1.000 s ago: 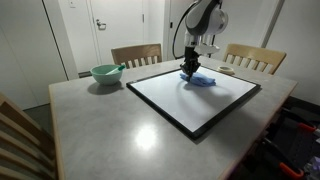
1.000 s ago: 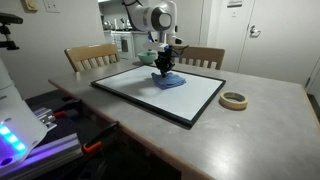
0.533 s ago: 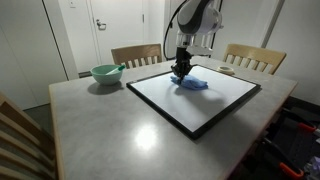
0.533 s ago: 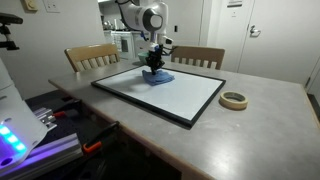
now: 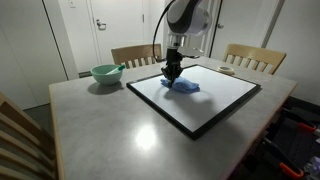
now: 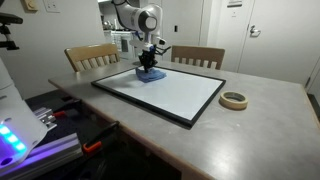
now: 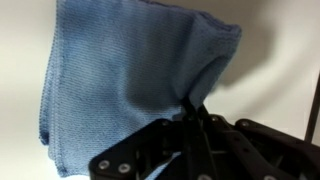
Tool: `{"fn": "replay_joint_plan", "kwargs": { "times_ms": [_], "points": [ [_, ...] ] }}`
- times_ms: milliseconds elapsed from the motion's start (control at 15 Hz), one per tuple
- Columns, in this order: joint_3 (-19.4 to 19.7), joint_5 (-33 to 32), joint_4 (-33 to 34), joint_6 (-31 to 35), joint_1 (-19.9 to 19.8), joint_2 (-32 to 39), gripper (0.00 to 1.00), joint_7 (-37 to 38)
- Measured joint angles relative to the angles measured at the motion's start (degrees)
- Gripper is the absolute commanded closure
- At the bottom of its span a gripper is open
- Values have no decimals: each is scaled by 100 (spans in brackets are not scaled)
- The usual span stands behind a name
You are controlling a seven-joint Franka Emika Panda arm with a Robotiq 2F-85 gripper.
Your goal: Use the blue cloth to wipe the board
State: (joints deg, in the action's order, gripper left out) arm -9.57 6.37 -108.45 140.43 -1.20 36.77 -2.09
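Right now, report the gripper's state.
Gripper: closed, pinching the blue cloth, which lies on the board.

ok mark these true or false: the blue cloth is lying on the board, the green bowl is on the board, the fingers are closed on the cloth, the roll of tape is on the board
1. The blue cloth lies on the board. True.
2. The green bowl sits on the board. False: it stands on the grey tabletop, outside the board's black frame.
3. The fingers are closed on the blue cloth. True: the wrist view shows them pinching a fold of it.
4. The roll of tape lies on the board. False: it lies on the tabletop, apart from the frame.
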Motion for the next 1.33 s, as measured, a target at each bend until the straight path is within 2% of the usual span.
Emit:
{"fn": "replay_joint_plan", "kwargs": {
  "times_ms": [933,1333],
  "points": [
    [-150,22,1653,-1230,335,886,99,-35],
    [-297,146,2160,-1499,558,1196,99,-62]
  ]
}}
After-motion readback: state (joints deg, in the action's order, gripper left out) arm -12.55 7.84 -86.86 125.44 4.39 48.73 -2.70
